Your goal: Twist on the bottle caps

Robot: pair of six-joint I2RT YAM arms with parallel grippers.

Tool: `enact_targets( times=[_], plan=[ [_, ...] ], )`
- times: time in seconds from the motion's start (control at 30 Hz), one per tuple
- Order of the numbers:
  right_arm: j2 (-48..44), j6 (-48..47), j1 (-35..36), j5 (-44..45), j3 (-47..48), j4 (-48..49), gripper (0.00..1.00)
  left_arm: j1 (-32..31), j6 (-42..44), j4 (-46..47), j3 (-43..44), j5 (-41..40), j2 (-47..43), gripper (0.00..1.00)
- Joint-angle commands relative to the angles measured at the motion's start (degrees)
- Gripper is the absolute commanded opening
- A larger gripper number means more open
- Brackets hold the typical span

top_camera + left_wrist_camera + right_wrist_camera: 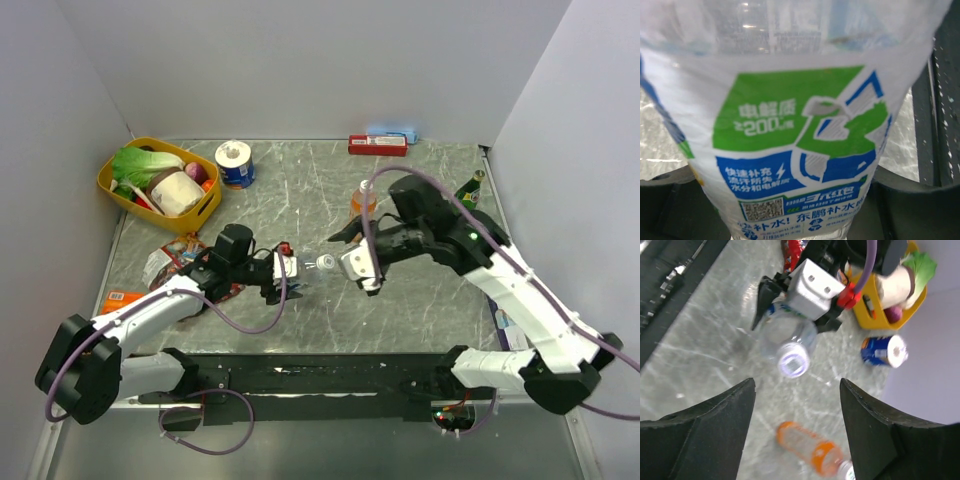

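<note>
Grey, white-veined marble-look tabletop (300, 190) is spreading beneath the clear plastic water bottle (787, 337), which is being held sideways with a small round white cap (792, 361) sitting on its neck. The left gripper (285, 268) is clamping its glossy green, blue and white label. The right gripper (796, 390) is facing the cap, black fingers spread wide and empty. The orange drink bottle (362, 200) is standing just behind, and a yellow plastic basket (108, 185) is sitting far left.
</note>
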Motion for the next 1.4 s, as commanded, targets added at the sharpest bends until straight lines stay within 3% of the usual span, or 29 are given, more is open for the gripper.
enact_targets(
  times=[0.0, 0.33, 0.77, 0.93, 1.03, 1.1, 1.17, 1.33, 1.37],
  plan=[
    [2.6, -7.7, 2.2, 0.5, -0.6, 4.0, 0.73, 0.2, 5.8, -4.2, 3.2, 5.3, 0.6, 0.01],
    [7.7, -13.6, 3.7, -0.4, 4.3, -5.8, 0.58, 0.1, 6.4, -3.9, 4.1, 5.5, 0.6, 0.01],
    [10.3, -16.3, 3.6, 0.3, 5.6, -9.9, 0.55, 0.2, 4.6, -1.3, 3.7, 5.3, 1.0, 0.01],
    [10.4, -16.0, 3.6, 0.3, 5.0, -8.2, 0.39, 0.2, 3.9, -0.7, 4.2, 4.9, 1.7, 0.01],
    [12.0, -9.4, 3.7, 1.0, 6.6, -5.6, 0.29, 0.1, 1.3, 1.4, 4.2, 2.0, 2.3, 0.01],
    [15.2, 1.7, 3.5, 2.1, 10.7, -4.0, 0.19, -0.1, -0.6, 5.1, 3.8, -0.3, 2.8, 0.01],
    [18.0, 11.6, 2.8, 1.7, 16.1, -5.2, 0.00, -0.6, -4.7, 9.3, 2.8, -5.7, 2.5, 0.01],
    [26.2, 29.3, 0.4, 4.5, 23.0, -7.3, 0.00, -5.0, -13.2, 27.5, -1.9, -25.6, 0.0, 0.01],
    [27.7, 34.5, 0.1, 5.1, 26.1, -8.5, 0.00, -6.2, -15.1, 29.9, -2.1, -35.1, 0.2, 0.01]
  ],
)
